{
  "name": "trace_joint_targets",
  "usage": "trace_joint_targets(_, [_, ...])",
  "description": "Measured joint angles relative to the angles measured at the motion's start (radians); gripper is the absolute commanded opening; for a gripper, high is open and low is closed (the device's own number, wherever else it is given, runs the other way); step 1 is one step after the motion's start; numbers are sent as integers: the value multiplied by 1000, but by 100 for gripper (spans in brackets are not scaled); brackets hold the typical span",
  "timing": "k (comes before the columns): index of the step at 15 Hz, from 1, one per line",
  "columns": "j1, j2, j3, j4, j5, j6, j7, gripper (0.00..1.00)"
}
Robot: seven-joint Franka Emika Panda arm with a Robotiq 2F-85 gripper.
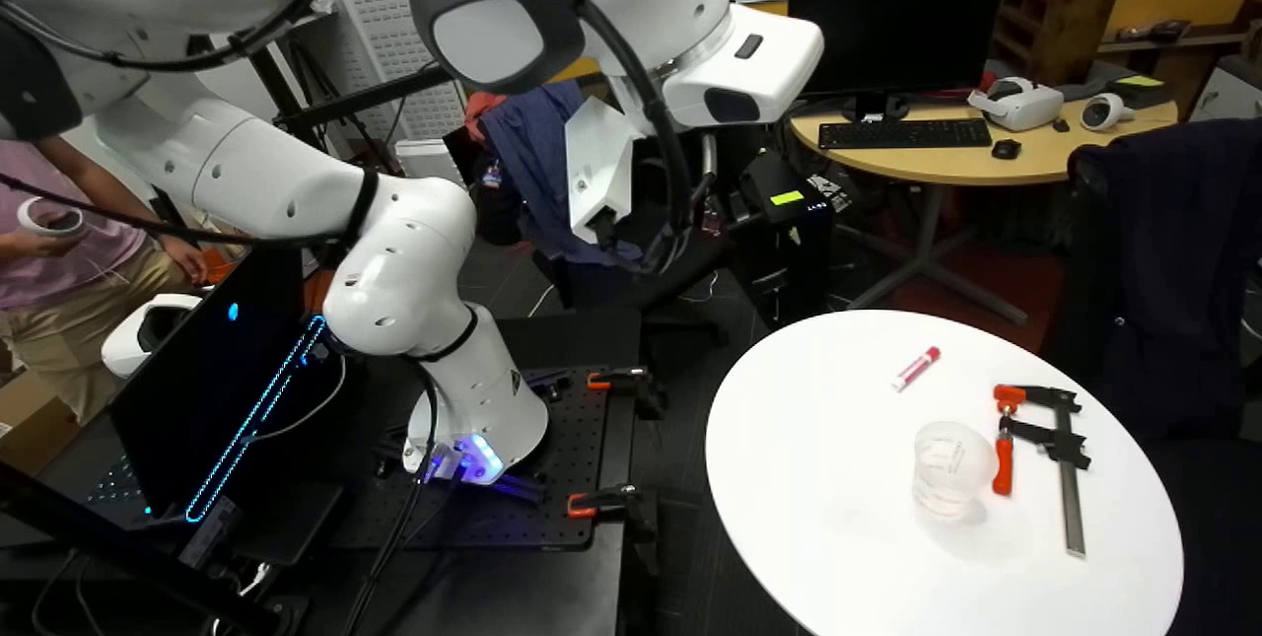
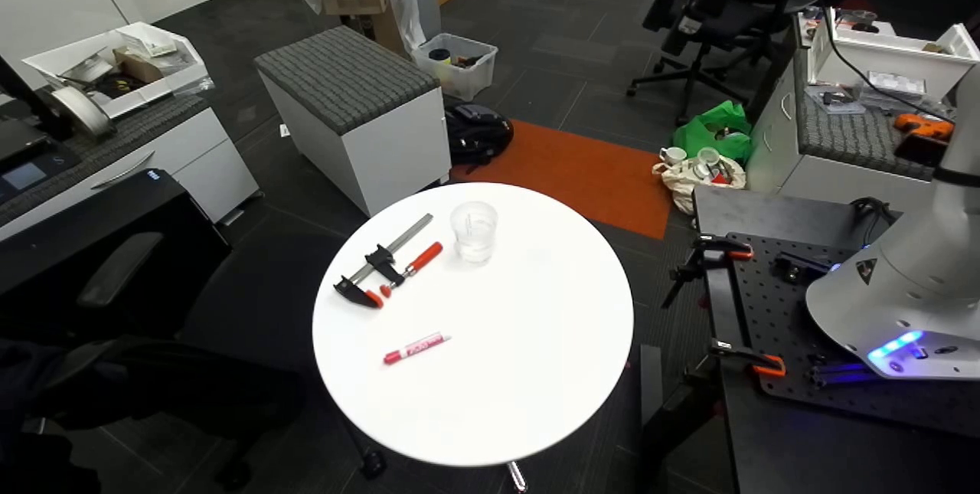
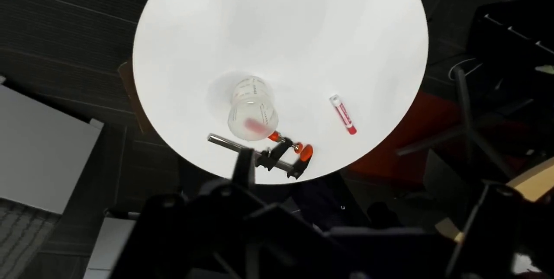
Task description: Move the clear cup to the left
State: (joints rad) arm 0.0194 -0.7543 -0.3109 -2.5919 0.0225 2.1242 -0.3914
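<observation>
The hand (image 3: 365, 179) looks empty, its dark fingers (image 3: 243, 171) apart. Well away, the clear cup (image 2: 475, 233) stands upright on the white table (image 2: 528, 371), just beside the red-handled clamp (image 2: 380, 258). Likely light, slick and squashable: pinch it gently by the sides, below the rim.
</observation>
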Motion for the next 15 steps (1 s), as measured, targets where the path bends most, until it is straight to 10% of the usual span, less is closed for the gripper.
trace_joint_targets(15, [74,396,66,74,60,306,-44,100])
